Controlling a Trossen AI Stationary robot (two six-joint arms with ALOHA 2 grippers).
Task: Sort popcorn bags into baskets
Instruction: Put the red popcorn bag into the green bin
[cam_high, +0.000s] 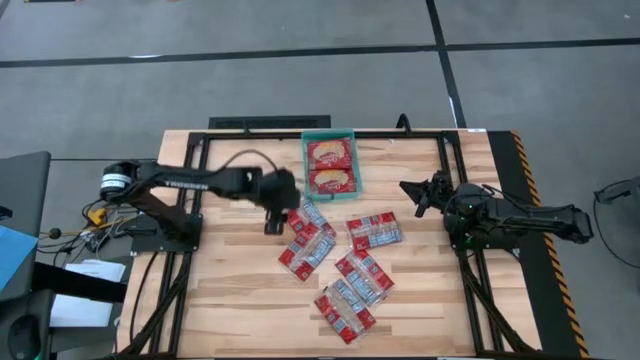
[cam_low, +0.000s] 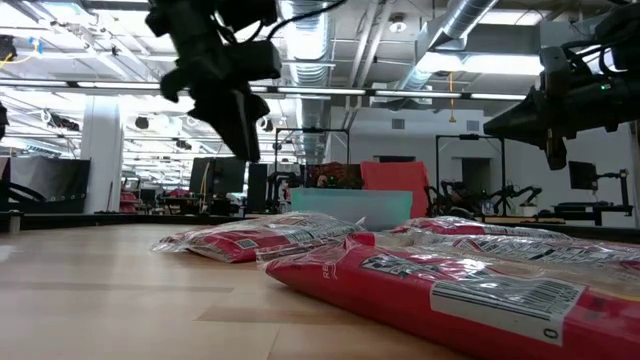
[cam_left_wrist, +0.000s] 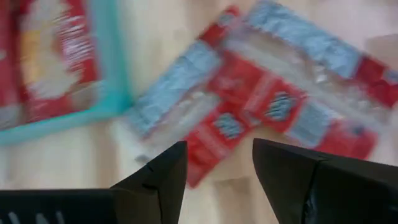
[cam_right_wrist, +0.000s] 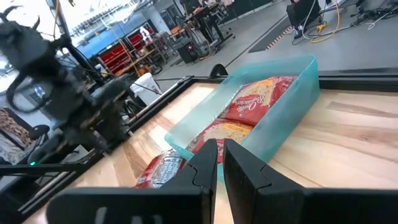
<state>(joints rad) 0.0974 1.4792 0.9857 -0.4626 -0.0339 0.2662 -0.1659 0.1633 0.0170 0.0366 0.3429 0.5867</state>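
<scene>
Two popcorn bags with the yellow-orange picture (cam_high: 330, 166) lie flat in the teal basket (cam_high: 305, 150), which sits at the middle of the bench's (cam_high: 220, 300) far edge. Five or so silver-and-blue print bags (cam_high: 340, 265) are spread loose on the bench centre, some overlapping, nearer the front edge than the basket. Left gripper (cam_high: 272, 222) is above the bench just beside the nearest loose bag (cam_left_wrist: 261, 106), off the basket's left front corner; jaws apart, nothing between them. Right gripper (cam_right_wrist: 219, 163) is parked raised over the right side of the bench, pointing toward the basket; jaws nearly together, only a thin gap, nothing held.
</scene>
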